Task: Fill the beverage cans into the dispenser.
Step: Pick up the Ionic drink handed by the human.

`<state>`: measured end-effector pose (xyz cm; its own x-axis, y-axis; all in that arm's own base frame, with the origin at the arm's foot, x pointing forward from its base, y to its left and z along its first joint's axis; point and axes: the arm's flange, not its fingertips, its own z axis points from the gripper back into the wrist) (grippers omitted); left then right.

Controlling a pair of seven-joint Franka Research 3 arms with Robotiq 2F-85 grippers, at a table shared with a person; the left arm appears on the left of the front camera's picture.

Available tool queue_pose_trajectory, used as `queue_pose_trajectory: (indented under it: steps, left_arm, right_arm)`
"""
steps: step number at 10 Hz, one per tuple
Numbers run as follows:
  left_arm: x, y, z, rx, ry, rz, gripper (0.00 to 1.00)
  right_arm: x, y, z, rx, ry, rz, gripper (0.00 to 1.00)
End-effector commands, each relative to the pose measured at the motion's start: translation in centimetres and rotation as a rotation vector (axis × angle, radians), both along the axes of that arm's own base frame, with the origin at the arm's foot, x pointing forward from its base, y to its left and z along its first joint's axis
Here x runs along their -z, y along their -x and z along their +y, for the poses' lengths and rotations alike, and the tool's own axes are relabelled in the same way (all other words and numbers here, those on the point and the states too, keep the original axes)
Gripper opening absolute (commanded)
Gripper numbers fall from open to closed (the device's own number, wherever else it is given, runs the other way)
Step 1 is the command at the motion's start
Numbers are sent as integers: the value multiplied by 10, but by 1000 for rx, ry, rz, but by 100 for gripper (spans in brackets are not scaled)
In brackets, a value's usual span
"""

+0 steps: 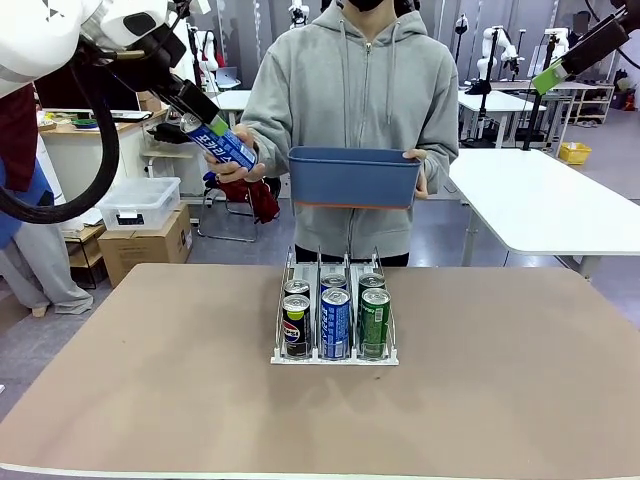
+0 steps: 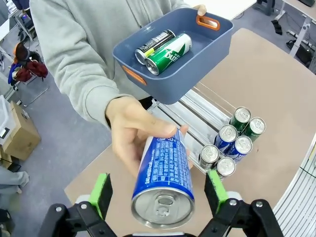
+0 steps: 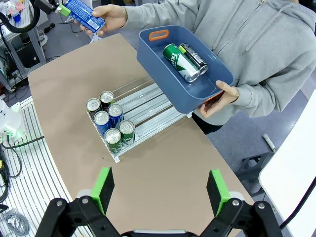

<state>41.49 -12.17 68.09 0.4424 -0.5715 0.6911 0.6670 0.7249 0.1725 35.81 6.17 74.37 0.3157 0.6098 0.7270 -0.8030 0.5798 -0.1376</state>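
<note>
A person's hand (image 2: pixel 131 136) holds a blue beverage can (image 2: pixel 163 180) between the open fingers of my left gripper (image 2: pixel 159 190), with a gap at each green pad. This is high at the left, beyond the table's far edge (image 1: pixel 222 146). The white wire dispenser (image 1: pixel 335 358) stands mid-table with several cans (image 1: pixel 335 318) at its front: black, blue and green. My right gripper (image 3: pixel 160 190) hangs open and empty high above the table's right side (image 1: pixel 565 65).
The person's other hand holds a blue plastic bin (image 1: pixel 353 180) above the table's far edge, behind the dispenser. A black can and a green can (image 3: pixel 178 63) lie in it. The rear halves of the dispenser lanes (image 3: pixel 148 103) are bare.
</note>
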Motion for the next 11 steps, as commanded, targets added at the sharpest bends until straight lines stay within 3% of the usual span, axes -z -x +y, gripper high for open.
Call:
queue_pose_trajectory:
  steps: [1, 5, 11]
  left_arm:
    - [6, -2, -2, -28, 13, 3, 100]
    - [16, -7, -4, -26, -5, 42, 100]
    - [13, -6, -2, -9, 0, 31, 100]
  right_arm:
    - [0, 0, 0, 2, 8, -1, 100]
    - [0, 0, 0, 2, 8, -1, 100]
    - [0, 0, 0, 2, 8, -1, 100]
